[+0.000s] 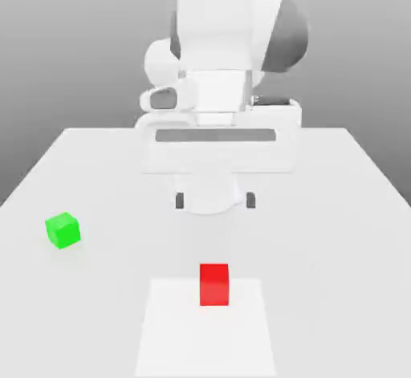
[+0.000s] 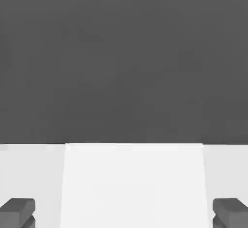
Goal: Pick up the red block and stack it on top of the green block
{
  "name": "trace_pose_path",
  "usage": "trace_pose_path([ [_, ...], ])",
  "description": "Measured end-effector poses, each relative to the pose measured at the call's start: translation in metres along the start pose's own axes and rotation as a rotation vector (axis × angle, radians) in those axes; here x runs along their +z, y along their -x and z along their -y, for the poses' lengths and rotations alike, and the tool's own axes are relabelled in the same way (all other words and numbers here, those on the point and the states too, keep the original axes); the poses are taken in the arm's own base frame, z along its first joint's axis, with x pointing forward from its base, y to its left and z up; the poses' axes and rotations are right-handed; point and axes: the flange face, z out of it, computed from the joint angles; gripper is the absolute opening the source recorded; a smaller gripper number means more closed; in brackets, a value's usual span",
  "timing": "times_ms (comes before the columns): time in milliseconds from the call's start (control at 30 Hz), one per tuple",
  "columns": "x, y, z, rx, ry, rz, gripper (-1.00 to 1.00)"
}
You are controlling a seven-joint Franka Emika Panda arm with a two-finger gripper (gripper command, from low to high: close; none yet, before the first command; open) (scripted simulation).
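The red block (image 1: 213, 284) stands on a brighter white patch (image 1: 172, 328) of the table, near the front in the exterior view. The green block (image 1: 63, 230) sits on the table toward the exterior view's left, apart from the red one and a little farther back. My gripper (image 1: 215, 201) hangs above the table behind the red block, open, with nothing between its dark fingertips (image 1: 180, 201). In the hand view the two fingertips (image 2: 18, 211) stand far apart over the white patch (image 2: 133, 183).
The white table (image 1: 337, 232) spreads wide on both sides. The white arm (image 1: 233, 31) rises behind the gripper in the exterior view. A dark grey background (image 2: 124, 57) lies beyond the table's edge in the hand view.
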Motion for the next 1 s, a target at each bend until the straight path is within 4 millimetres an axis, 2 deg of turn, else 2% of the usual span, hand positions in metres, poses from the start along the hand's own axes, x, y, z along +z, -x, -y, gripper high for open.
trace_pose_path([
  [100,0.067,0.03,-0.028,-0.004,0.082,0.078,0.0],
  [167,0.091,0.036,-0.035,-0.005,0.096,0.092,0.0],
  [300,0.127,0.042,-0.041,-0.004,0.101,0.097,0.0],
  [333,0.132,0.043,-0.042,-0.004,0.101,0.097,-1.0],
  [567,0.132,0.043,-0.042,-0.004,0.101,0.097,-1.0],
  [800,0.078,0.038,-0.036,-0.005,0.101,0.096,-1.0],
  [900,0.064,0.005,-0.067,0.067,0.107,0.088,-1.0],
  [1000,0.053,-0.033,-0.119,0.168,0.114,0.078,-1.0],
])
